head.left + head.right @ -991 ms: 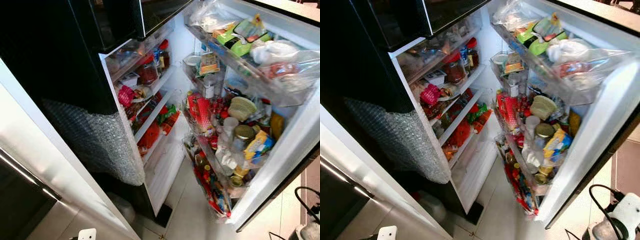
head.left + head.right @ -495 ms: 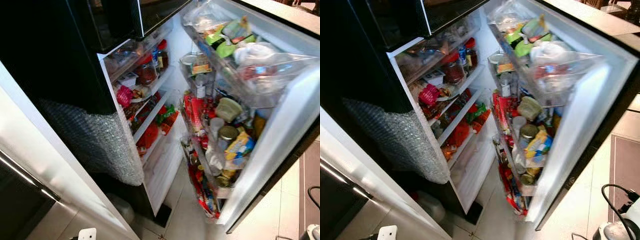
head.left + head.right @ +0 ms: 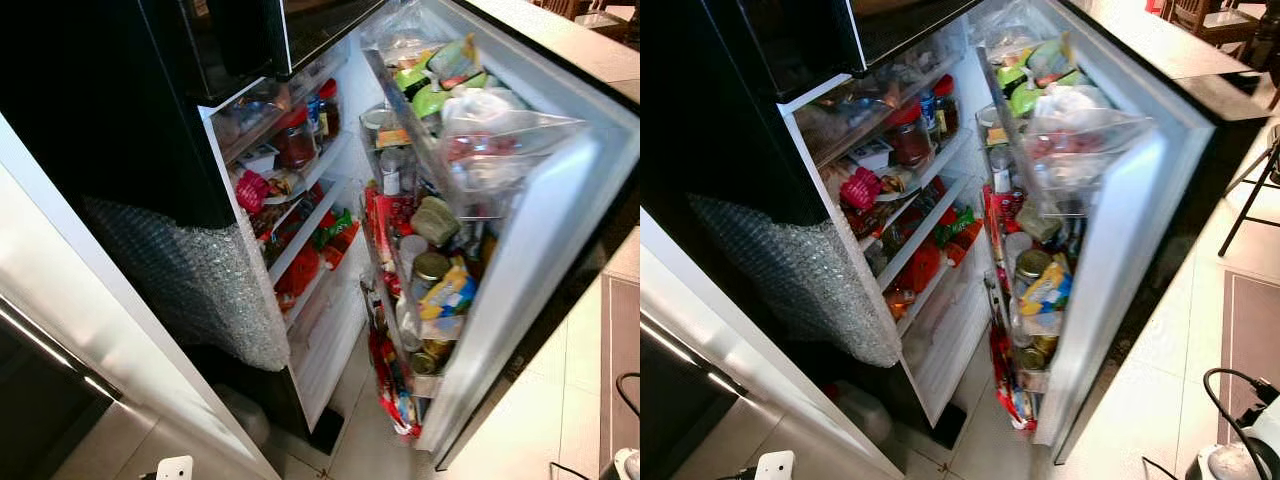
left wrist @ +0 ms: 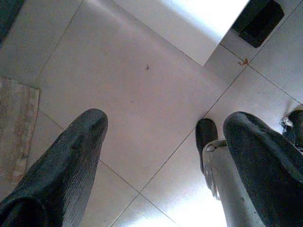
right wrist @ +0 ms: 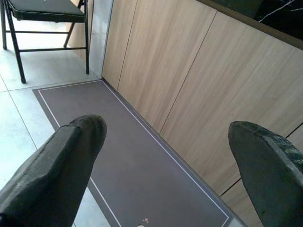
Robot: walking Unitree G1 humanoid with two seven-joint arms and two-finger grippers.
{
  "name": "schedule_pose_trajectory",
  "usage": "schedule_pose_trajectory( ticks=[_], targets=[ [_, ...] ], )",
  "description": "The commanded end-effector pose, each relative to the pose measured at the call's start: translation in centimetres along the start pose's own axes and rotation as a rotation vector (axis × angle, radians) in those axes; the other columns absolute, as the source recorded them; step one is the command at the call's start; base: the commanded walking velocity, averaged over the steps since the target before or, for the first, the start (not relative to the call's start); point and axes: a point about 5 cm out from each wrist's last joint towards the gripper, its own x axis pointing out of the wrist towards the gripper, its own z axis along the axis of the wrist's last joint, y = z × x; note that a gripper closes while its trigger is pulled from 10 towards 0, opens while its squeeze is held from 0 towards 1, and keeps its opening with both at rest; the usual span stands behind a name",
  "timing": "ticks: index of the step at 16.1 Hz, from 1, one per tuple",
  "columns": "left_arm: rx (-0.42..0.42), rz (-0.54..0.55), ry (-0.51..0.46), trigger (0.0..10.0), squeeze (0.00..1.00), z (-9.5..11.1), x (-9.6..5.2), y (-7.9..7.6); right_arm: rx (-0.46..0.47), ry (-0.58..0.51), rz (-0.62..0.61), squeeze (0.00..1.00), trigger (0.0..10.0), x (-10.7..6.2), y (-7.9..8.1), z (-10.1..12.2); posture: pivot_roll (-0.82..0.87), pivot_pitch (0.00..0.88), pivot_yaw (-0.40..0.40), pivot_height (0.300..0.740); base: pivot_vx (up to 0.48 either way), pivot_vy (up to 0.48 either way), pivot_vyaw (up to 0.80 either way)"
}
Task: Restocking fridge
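Note:
The fridge stands open in the eye views, its shelves [image 3: 300,215] packed with red-lidded jars [image 3: 295,140], packets and tubs. The fridge door [image 3: 560,230] hangs part-way open on the right. Its bins [image 3: 430,270] are crammed with jars, bottles, bags and green packets. My left gripper [image 4: 168,120] hangs open over the pale floor tiles with nothing between its fingers. My right gripper [image 5: 168,130] is open too, above a grey mat [image 5: 132,165] beside wooden panels.
Bubble wrap [image 3: 200,280] covers the dark fridge side on the left, next to a steel appliance front [image 3: 60,370]. A chair [image 3: 1200,15] and a stand leg [image 3: 1245,195] are beyond the door. The cable and white device [image 3: 1240,440] at the right are part of my right arm.
The fridge door has swung inward toward the shelves, so its bins now face me more edge-on. More floor and a chair show beyond it. Both arms still hang.

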Motion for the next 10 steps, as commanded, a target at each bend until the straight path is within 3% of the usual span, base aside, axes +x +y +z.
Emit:
schedule_pose_trajectory(
  ticks=[1, 2, 6, 10],
  targets=[
    [0.017, 0.004, 0.009, 10.0, 0.00, -0.4, -0.1, 0.2, 0.007, 0.015, -0.008, 0.00, 10.0, -0.1, 0.0, -0.2, -0.15, 0.000, 0.079, 0.740, 0.000, 0.000, 0.00],
    [0.013, -0.001, 0.000, 10.0, 0.00, 0.1, 0.0, 0.3, -0.052, -0.056, 0.165, 0.00, 10.0, 2.8, 0.6, 3.2, -0.16, 0.000, 0.095, 0.740, 0.000, 0.000, 0.00],
    [0.014, -0.002, -0.004, 10.0, 0.00, 0.3, 0.0, 0.3, -0.079, -0.063, 0.133, 0.00, 10.0, 3.6, -0.6, 3.5, -0.16, 0.000, 0.095, 0.740, 0.000, 0.000, 0.00],
    [0.018, -0.005, -0.004, 10.0, 0.00, 0.3, 0.1, 0.2, -0.038, -0.123, 0.207, 0.00, 10.0, 4.2, 0.0, 5.4, -0.16, 0.000, 0.098, 0.740, 0.000, 0.000, 0.00]
  ],
)
